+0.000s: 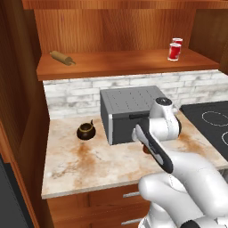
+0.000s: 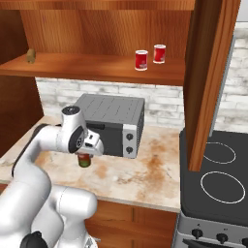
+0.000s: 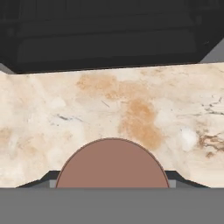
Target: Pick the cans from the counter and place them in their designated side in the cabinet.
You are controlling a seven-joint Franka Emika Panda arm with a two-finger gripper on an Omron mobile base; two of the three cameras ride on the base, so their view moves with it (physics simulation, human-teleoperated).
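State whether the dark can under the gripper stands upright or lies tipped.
Upright. In the hand view the dark can shows its round flat top facing the camera, and in the right base view it stands on the counter beneath the gripper.

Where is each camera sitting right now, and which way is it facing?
Left base view: behind the arm, to its left, looking forward and down at the counter, toaster oven and cabinet; arm rises lower right.
Right base view: behind, to its right, same scene plus the stovetop; arm rises lower left.
Hand view: on the hand, facing the counter before the toaster oven; jaws flank a brown can.
Shared: both base views show the toaster oven and red cans in the cabinet.
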